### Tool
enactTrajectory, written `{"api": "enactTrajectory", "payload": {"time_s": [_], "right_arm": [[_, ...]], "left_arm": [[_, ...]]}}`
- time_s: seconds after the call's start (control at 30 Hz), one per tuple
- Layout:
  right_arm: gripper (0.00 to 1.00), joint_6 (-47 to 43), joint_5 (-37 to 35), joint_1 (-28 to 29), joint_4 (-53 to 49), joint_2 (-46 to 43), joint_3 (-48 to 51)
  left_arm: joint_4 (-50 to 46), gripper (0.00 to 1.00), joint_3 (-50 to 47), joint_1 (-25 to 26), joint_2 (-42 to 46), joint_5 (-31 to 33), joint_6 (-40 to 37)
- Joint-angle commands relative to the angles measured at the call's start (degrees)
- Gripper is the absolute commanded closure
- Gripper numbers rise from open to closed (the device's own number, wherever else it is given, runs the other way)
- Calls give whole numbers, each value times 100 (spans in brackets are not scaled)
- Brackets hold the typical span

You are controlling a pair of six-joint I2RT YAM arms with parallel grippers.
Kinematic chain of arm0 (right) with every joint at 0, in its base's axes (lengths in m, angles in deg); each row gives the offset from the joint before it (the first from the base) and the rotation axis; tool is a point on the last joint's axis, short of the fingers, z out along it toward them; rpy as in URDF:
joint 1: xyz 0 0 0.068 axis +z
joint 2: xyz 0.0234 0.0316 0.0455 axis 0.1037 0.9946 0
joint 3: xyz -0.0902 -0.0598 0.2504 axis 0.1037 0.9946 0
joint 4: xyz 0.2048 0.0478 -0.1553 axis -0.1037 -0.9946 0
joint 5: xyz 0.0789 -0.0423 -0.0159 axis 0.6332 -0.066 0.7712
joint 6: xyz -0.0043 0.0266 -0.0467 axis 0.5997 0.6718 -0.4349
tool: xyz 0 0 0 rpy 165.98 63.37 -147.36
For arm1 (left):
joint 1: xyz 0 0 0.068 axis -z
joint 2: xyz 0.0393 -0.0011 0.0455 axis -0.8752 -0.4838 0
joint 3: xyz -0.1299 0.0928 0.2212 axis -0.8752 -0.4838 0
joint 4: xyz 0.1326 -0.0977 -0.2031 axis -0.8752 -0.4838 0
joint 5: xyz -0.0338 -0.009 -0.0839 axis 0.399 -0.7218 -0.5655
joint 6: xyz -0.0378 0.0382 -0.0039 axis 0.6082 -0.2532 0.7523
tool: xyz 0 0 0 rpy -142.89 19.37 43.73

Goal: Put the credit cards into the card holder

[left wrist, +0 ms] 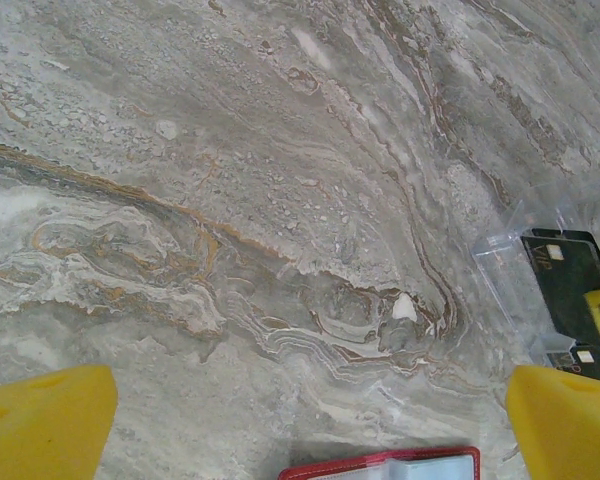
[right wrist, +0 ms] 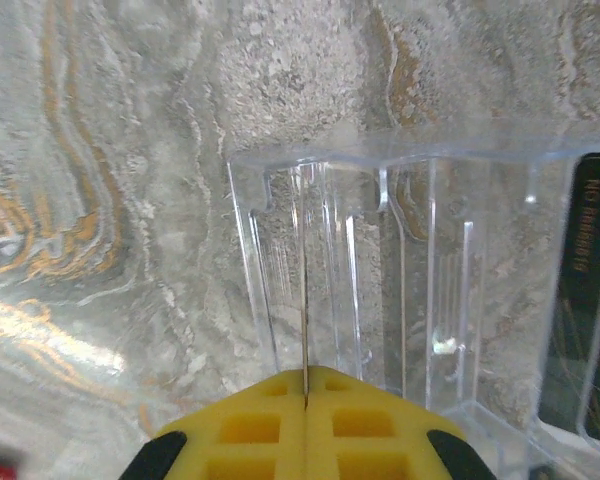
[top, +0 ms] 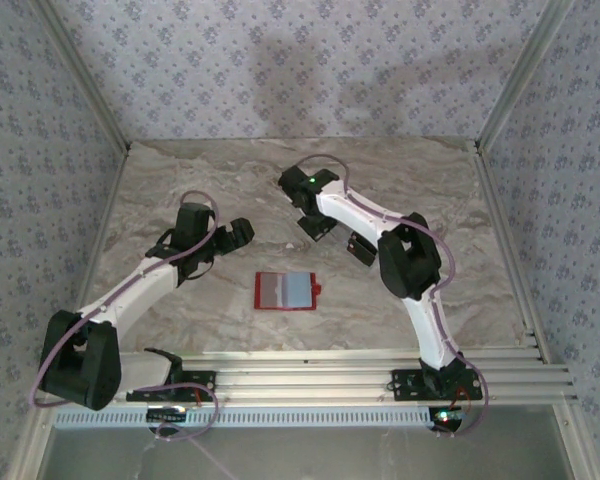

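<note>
1. Card holder (top: 285, 290): at table centre between the arms, lying open and flat with pockets up to receive cards. Long axis runs left-right, with the clasp tab toward the right arm.
2. Right gripper (right wrist: 305, 378): pads pressed together on an edge-on card (right wrist: 304, 270) (colour indeterminate), above the clear tray (right wrist: 400, 200).
3. Left gripper (left wrist: 310, 405): fingers wide apart and empty, near the holder, probably to steady it.

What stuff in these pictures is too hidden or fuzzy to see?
- Card holder: left wrist view, cut off by the bottom edge.
- Black card: right wrist view, cut by the right edge; lettering blurred.
- Right gripper: shut, with a thin edge-on line at its seam; card or part of the clear tray, unclear.
</note>
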Motion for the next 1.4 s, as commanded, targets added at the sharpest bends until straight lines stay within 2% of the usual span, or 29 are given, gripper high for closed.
{"api": "enactTrajectory", "payload": {"time_s": [0.0, 0.2, 0.33, 0.5, 0.67, 0.77, 1.0, 1.37], "right_arm": [[100, -53, 92, 198, -242, -517, -344], [100, 176, 267, 530, -364, -915, -519], [100, 654, 701, 665, -82, -1333, -93], [100, 1430, 1804, 617, 1001, -2219, 1323], [100, 2490, 3049, 400, 2850, -3246, 3271], [100, 3096, 3423, 327, 3914, -3683, 4355], [100, 4110, 3804, 400, 5606, -4133, 6068], [100, 4659, 3945, 501, 6511, -4203, 6725]], "left_arm": [[-187, 0, 67, -50, 108, -30, -149], [-700, 0, 51, 38, 246, 99, -440], [-1175, 0, 41, 457, 317, 540, -737], [-1530, 0, -64, 1240, 355, 1349, -968], [-1721, 0, -165, 1937, 281, 2032, -996], [-1819, 0, -159, 2264, 199, 2325, -987], [-1878, 0, -163, 2710, -172, 2737, -996], [-1675, 0, -203, 2938, -687, 3159, -860]]}}
